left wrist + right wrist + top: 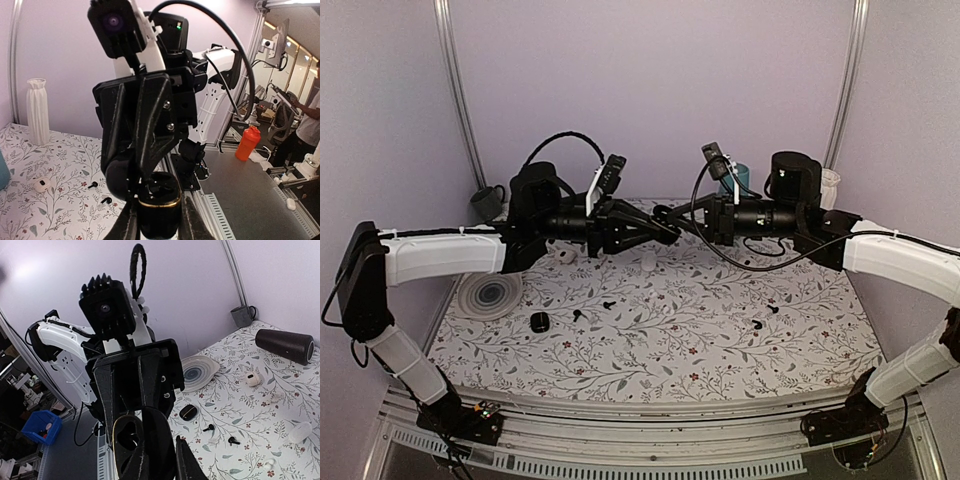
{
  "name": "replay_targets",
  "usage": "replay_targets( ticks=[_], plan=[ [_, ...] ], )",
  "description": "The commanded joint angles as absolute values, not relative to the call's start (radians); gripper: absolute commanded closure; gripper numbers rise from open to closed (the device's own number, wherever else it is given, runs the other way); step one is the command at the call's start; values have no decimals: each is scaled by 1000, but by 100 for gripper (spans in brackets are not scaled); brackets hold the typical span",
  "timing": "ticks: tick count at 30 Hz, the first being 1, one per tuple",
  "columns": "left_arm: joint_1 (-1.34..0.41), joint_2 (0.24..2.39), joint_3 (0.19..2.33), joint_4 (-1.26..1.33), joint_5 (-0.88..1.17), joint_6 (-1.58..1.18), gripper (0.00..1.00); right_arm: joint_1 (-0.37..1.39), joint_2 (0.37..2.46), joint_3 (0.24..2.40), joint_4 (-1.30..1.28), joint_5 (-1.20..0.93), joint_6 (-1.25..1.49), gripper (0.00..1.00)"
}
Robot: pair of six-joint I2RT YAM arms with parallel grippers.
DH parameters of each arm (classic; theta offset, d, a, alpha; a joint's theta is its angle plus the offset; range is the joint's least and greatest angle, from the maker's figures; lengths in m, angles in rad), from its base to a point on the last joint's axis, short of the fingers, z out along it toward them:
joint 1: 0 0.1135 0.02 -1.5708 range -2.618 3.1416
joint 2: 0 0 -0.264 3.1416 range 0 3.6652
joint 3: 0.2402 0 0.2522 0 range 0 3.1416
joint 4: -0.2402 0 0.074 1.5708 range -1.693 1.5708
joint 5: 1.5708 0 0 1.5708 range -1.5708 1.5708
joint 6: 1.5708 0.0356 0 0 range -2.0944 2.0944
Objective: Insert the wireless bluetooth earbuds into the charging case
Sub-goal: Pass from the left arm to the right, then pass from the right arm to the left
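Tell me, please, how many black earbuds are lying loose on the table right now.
4. Two black earbuds lie left of centre on the table, and two lie right of centre. More may be hidden from view.

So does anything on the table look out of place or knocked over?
Yes. Black earbuds lie scattered loose across the floral cloth, well apart from each other. In the right wrist view a black cylinder lies on its side near the grey cup. Nothing looks spilled or broken.
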State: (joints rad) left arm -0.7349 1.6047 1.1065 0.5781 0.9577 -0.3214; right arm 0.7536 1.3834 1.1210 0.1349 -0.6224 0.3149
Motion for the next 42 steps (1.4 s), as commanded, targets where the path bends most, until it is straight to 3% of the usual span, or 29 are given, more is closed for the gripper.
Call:
replay_targets(
  ticks=[1, 9, 14, 19, 25, 33, 40, 42],
  plan=[
    [-742, 1613, 1129, 574, 953, -314, 95, 759, 1382, 1154, 141, -634, 316, 90],
    [-742, 1616, 1135, 536, 934, -296, 68, 759, 1365, 1157, 146, -610, 306, 94],
    [-742, 1615, 1142, 509, 921, -278, 58, 760, 1357, 1157, 145, -600, 299, 94],
    [-741, 1615, 1142, 502, 920, -273, 58, 760, 1357, 1158, 142, -597, 296, 94],
    [-742, 1614, 1143, 495, 937, -270, 64, 760, 1356, 1158, 139, -585, 296, 94],
    [-744, 1608, 1141, 491, 949, -266, 59, 759, 1362, 1163, 137, -586, 296, 93],
    [-743, 1605, 1144, 492, 948, -264, 63, 759, 1373, 1170, 125, -588, 292, 94],
    [-743, 1603, 1146, 497, 949, -268, 59, 759, 1378, 1172, 120, -591, 291, 94]
  ],
)
